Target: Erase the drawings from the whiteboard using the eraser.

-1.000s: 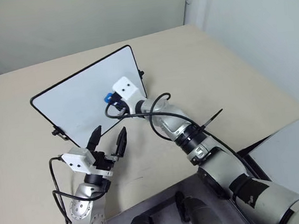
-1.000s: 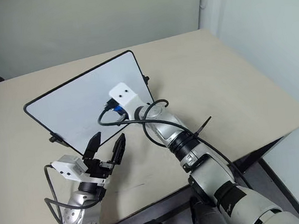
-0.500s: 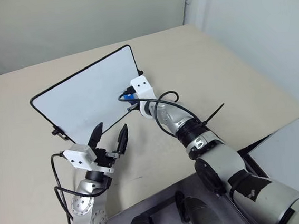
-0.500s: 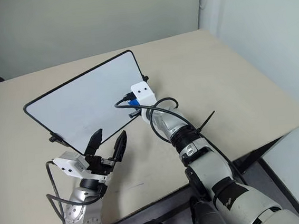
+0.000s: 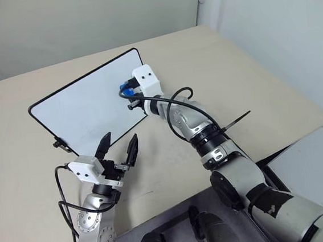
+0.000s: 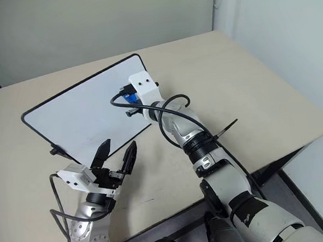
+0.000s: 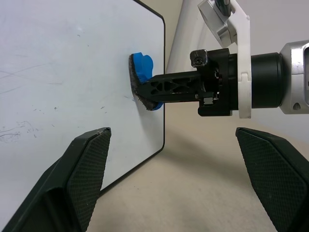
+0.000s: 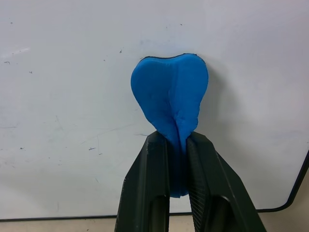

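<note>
The eraser [image 8: 170, 104], clamped in the right gripper [image 8: 177, 145], has slid up the whiteboard [image 5: 75, 112]; left gripper [image 5: 118, 145] stays apart.

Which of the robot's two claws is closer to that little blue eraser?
The right. The right gripper is clamped on the eraser, pressing it against the whiteboard. The left gripper hangs open below the board's lower edge, apart from it.

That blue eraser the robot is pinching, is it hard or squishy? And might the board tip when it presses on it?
The eraser is probably soft: it bulges and creases where the right gripper squeezes it. It looks light for its size, likely foam. The whiteboard leans on small feet, so a firm push might slide or tip it, though it appears stiff.
</note>
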You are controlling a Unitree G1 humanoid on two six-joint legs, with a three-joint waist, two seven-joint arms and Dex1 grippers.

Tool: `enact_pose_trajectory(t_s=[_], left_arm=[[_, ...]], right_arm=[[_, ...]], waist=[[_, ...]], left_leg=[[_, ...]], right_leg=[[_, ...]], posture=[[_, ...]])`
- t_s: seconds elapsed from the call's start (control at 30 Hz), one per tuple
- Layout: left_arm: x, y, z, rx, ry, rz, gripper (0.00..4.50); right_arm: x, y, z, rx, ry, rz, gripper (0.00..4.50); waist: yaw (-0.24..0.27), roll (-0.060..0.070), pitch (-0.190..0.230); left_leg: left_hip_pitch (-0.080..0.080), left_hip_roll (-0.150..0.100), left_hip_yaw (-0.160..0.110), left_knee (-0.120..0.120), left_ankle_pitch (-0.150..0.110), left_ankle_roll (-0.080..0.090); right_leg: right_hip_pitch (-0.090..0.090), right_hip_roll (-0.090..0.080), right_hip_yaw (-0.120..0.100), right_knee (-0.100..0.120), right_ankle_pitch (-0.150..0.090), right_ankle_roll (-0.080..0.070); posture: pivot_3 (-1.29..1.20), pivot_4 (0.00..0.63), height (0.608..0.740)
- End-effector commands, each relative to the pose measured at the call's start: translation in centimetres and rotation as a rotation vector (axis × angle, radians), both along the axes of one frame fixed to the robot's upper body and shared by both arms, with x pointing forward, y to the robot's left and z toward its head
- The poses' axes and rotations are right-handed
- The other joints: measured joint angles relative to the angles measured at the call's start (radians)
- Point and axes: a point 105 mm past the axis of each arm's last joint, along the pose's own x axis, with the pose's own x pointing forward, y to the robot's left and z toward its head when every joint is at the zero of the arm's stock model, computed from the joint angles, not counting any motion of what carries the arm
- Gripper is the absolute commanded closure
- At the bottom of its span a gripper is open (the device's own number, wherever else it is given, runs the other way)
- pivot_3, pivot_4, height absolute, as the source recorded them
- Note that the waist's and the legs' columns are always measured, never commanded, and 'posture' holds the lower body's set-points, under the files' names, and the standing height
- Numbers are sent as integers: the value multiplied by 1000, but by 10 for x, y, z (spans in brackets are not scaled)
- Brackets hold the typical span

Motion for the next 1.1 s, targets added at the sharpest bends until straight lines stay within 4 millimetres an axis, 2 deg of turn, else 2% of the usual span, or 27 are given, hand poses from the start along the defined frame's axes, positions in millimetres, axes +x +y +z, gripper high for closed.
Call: enact_pose_trajectory(t_s=[0.03, 0.13, 0.3, 0.37, 0.57, 0.63, 0.7, 0.77, 0.97, 1.1], left_arm=[[-2, -1, 7, 8, -29, -8, 0], [-2, -1, 7, 7, -30, -6, 0], [-2, -1, 7, 6, -30, -5, 0], [-2, 0, 7, 5, -30, -4, 0], [-2, 0, 6, 2, -28, -3, 0], [-2, 0, 6, 3, -28, -3, 0], [-2, 0, 6, 3, -28, -6, 0], [-2, 0, 6, 4, -28, -7, 0], [-1, -1, 7, 5, -29, -8, 0], [-1, -1, 7, 4, -30, -6, 0]], right_arm=[[-6, 10, -20, -57, 31, 16, 4258], [-6, 7, -45, -138, 74, 4, 4258], [-9, 11, -43, -141, 73, 28, 4258], [-8, 13, -34, -122, 57, 35, 4258], [-11, 17, 26, -6, -38, 69, 4258], [-13, 17, 37, 14, -56, 71, 4258], [-15, 18, 40, 21, -65, 77, 4258], [-18, 19, 37, 18, -62, 85, 4258], [-20, 21, -27, -129, 51, 74, 4258], [-20, 19, -45, -173, 87, 71, 4258]], waist=[[0, 0, 0], [0, 0, 0], [1, 0, 0], [2, 0, 0], [1, 0, 0], [1, 0, 0], [1, 0, 0], [1, 0, 0], [3, -1, 0], [3, -1, 0]], left_leg=[[0, 0, 0, 0, 0, 0], [1, 0, 0, 0, 0, 0], [1, 0, 0, 0, 1, 0], [1, 0, 0, 0, 1, 0], [-1, 0, 0, 0, 1, 0], [-2, 0, 0, 0, 1, 0], [-2, 0, 0, 0, 1, 0], [-2, 0, 0, 0, 1, 0], [-1, 0, 1, 0, 1, 0], [-1, 0, 1, 1, 1, 0]], right_leg=[[0, 0, 0, 0, 0, 0], [1, 0, 0, 0, 1, -1], [0, 0, 0, 0, 2, -1], [1, 0, 0, 0, 2, -1], [-2, 0, 0, 0, 2, -1], [-2, 0, 0, 0, 2, -1], [-2, 0, -1, 0, 2, -2], [-2, 0, -1, 0, 2, -1], [-1, 0, -1, 0, 1, -1], [-1, 0, 0, 1, 2, -2]], posture=[[0, 150, 740], [0, 150, 740], [0, 150, 740], [0, 150, 740], [0, 150, 740], [0, 150, 740], [0, 150, 740], [0, 150, 740], [0, 150, 740], [0, 150, 740]])
